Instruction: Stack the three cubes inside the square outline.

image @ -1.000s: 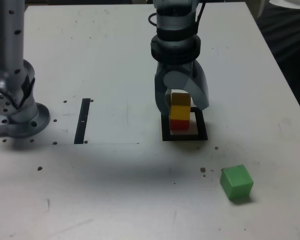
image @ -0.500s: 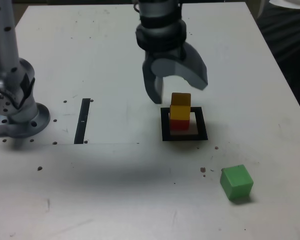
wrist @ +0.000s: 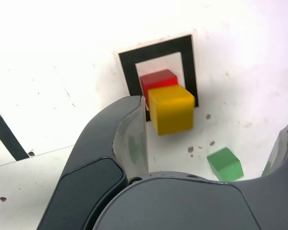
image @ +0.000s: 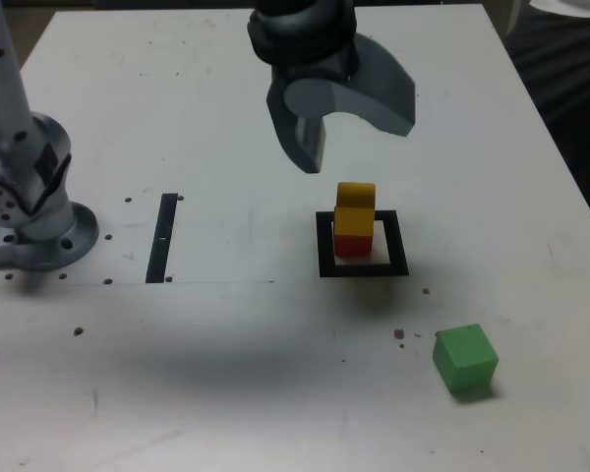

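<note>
As before stacked — tool (image: 346, 138) higher, clear

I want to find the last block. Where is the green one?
The green block sits alone on the table, at the lower right of the exterior view, apart from the black square that holds the yellow-on-red stack.

Overhead light is even and fairly bright; my desk (image: 226, 393) reads pale grey in the exterior view, with a broad soft shadow across its near half; the wrist view is overexposed, the desk nearly blown white; my pincer (wrist: 201, 158) looms dark and slightly blurred.
</note>
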`<state>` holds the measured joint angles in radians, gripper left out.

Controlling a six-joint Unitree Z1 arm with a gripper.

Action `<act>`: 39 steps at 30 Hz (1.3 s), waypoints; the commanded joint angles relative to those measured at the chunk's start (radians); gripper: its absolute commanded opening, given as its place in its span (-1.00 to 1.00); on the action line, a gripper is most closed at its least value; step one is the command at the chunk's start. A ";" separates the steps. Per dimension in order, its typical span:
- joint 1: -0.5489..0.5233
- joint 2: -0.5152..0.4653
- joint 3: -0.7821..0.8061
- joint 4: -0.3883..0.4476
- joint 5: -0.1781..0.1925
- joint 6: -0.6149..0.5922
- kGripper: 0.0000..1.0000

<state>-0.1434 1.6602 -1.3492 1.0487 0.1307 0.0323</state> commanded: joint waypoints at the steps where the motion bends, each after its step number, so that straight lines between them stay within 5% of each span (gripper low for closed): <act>1: -0.021 0.014 -0.026 0.016 0.007 -0.002 0.93; 21: -0.211 0.266 -0.319 0.129 0.074 0.071 0.94; 29: -0.276 0.329 -0.371 0.122 0.158 0.156 0.97; 39: -0.294 0.361 -0.379 0.119 0.175 0.470 0.99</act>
<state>-0.4306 2.0130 -1.7209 1.1715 0.3048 0.4452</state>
